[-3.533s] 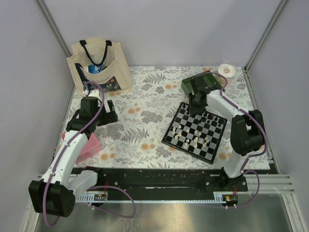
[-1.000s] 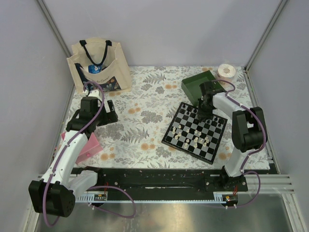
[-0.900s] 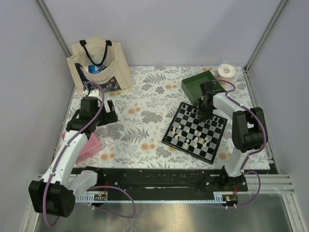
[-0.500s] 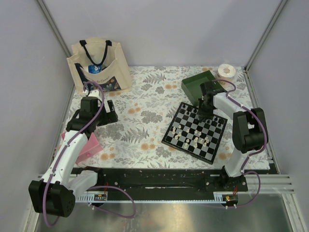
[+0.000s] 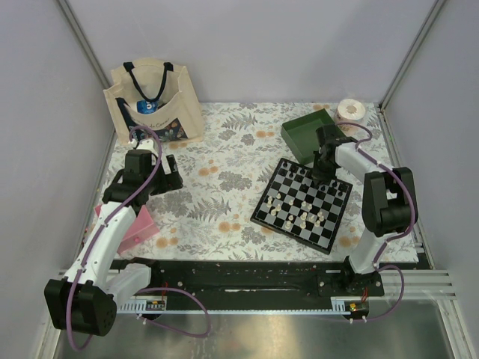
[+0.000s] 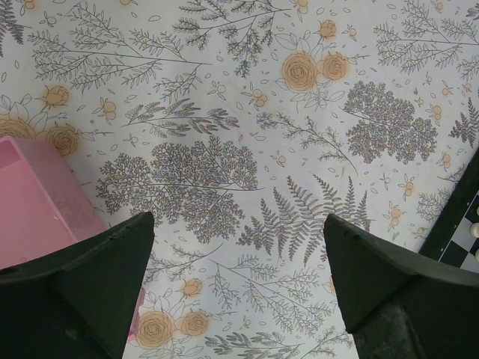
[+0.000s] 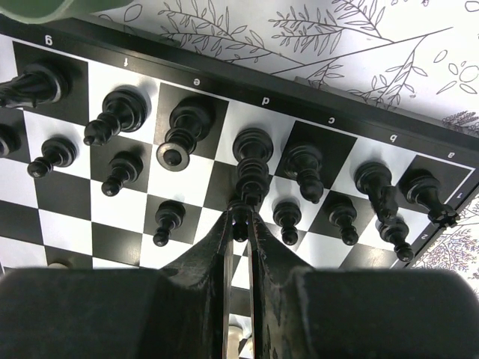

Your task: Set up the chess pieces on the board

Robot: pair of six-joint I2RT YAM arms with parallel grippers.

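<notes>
Top camera looks down from the near side, far off; both wrist cameras face down close, sharing the board.

White letters are printed along the black border of the small black-and-white checkered board: g, e, d, c, b and a can be read. 1 mark between g and e is unclear. The writing on the cream cloth bag is too small to be read.

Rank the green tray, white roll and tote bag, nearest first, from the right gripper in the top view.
Right gripper, shut on a black chess piece:
1. Green tray, just beyond it.
2. White roll, far right corner.
3. Tote bag, far left.
</notes>
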